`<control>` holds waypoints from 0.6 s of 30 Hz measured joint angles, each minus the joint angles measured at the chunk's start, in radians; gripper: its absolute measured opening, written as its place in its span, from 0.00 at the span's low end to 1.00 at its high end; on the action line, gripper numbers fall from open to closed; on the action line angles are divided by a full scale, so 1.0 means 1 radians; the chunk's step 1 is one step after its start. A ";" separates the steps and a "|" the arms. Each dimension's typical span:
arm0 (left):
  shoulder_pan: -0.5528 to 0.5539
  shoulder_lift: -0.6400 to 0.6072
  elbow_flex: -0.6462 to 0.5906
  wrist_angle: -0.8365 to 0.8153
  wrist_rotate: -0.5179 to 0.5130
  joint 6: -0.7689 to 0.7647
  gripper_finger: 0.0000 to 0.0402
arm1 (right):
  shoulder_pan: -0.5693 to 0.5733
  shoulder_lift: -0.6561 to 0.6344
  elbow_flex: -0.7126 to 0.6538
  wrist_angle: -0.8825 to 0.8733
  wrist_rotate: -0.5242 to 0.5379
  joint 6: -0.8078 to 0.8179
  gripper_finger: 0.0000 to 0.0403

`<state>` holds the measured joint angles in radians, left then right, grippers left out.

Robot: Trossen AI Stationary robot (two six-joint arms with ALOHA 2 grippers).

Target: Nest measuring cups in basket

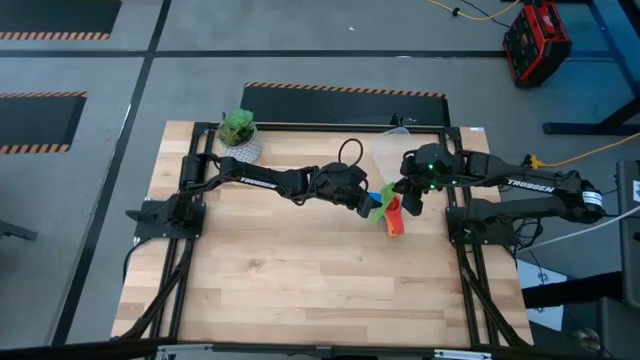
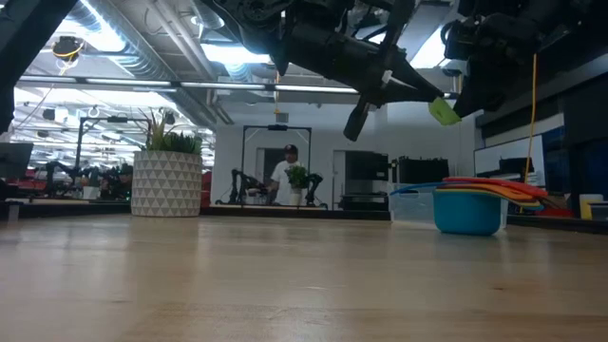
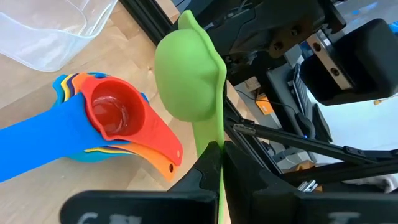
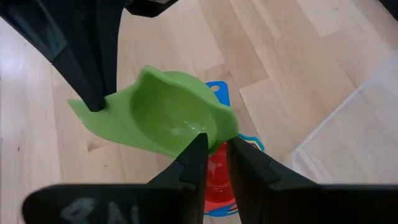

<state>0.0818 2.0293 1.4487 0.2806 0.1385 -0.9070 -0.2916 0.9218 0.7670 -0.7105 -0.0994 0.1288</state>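
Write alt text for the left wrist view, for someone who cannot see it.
The left gripper pinches the handle of a green measuring cup, holding it above the wooden table. Below it sits a stack of nested cups, red on top with orange, yellow and blue beneath. A corner of the clear basket lies beyond the stack.

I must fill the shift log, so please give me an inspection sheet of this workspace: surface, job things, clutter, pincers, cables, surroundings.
Surface: light wooden table, front part bare.
Job's things: green cup held in the air over the stack of nested cups, red one on top; clear basket behind the stack with no cup in it.
Clutter: potted plant at the far left corner.
Pincers: left pincer shut on the green cup's handle; right pincer part open at its rim.
Cables: black loop by the left arm; yellow cable on the floor to the right.
Surroundings: red case on the floor; a person far behind the table.
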 joint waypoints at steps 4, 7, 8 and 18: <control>0.000 0.000 0.000 0.000 0.000 0.000 0.00 | 0.000 0.000 0.000 0.004 0.000 -0.001 0.15; 0.000 0.000 0.000 0.000 0.000 0.000 0.00 | 0.000 0.000 0.000 0.004 0.000 -0.002 0.15; 0.000 0.000 0.000 -0.001 0.000 0.000 0.00 | 0.000 0.000 0.000 0.004 0.000 -0.003 0.15; 0.000 0.000 0.000 -0.006 0.000 0.000 0.00 | 0.000 -0.001 0.000 0.009 0.000 -0.003 0.07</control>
<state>0.0818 2.0293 1.4487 0.2746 0.1387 -0.9066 -0.2916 0.9211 0.7670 -0.7015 -0.0994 0.1257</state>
